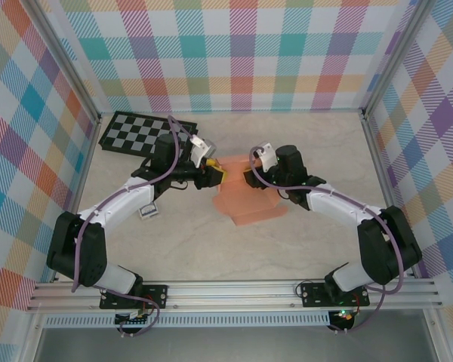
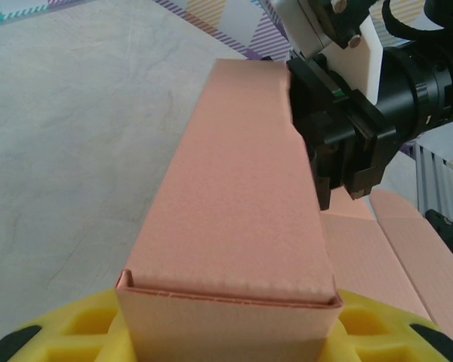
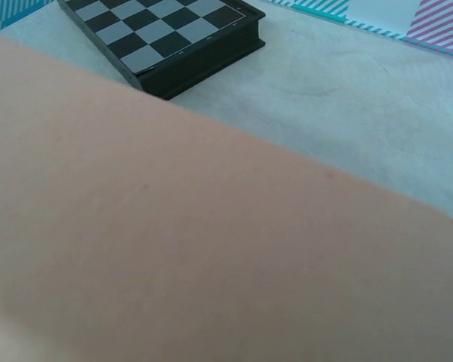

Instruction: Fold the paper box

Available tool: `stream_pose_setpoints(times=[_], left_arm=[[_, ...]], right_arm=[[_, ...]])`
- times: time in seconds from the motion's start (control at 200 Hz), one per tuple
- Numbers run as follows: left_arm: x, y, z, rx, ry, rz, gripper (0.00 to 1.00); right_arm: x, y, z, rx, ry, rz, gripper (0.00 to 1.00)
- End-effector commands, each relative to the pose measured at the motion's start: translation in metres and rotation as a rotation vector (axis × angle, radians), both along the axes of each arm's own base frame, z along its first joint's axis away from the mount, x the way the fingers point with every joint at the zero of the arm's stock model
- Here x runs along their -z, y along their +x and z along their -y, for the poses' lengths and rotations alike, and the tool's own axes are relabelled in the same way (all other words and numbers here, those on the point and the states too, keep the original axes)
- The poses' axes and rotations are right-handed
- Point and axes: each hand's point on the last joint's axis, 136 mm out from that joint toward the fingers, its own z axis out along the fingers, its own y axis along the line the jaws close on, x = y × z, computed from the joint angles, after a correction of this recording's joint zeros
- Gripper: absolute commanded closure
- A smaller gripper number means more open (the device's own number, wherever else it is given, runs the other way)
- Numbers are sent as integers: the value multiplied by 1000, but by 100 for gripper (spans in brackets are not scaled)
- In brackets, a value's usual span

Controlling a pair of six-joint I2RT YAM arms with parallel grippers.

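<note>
Backdrop: plaid walls [image 1: 241, 53] in pastel colours close in the left, far and right edges of a pale, marble-patterned surface [image 1: 211, 249].
Paper box: the salmon-orange paper box [image 1: 251, 204] is held in the air about midway between the left and right edges of the surface, somewhat nearer the far edge. Part of the card is unfolded, and one long panel is folded up into a raised, hollow section.
Left end effector: the left end effector [image 1: 217, 176] meets the box from the left. In the left wrist view, the end of the raised section sits between its yellow fingers [image 2: 64, 328], which are closed narrowly on the card.
Right end effector: the black right end effector [image 1: 248, 179] meets the box from the right, at the far end of the raised section and touching its edge. I cannot tell whether its jaws pinch the card or merely press against it.
Right wrist view: blurred salmon card lies close to the lens.
Checkerboard: a black-and-grey checkerboard [image 1: 136, 132] lies flat in the far left corner of the surface, well apart from the box.
</note>
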Motion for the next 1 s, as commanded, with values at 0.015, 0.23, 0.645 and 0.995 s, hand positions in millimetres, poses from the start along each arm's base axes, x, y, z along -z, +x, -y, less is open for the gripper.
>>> stream_pose_setpoints(times=[0.015, 0.23, 0.645, 0.995], left_arm=[[-7, -12, 13, 70, -43, -10, 81], [-14, -13, 7, 82, -43, 2, 81], [-23, -14, 2, 80, -52, 19, 81], [-24, -14, 1, 75, -38, 23, 81]], right_arm=[[-30, -22, -23, -216, 23, 84, 40], [-46, -38, 7, -271, 70, 99, 35], [-89, -116, 28, -642, 291, -21, 31], [-113, -105, 60, -482, 323, 69, 21]])
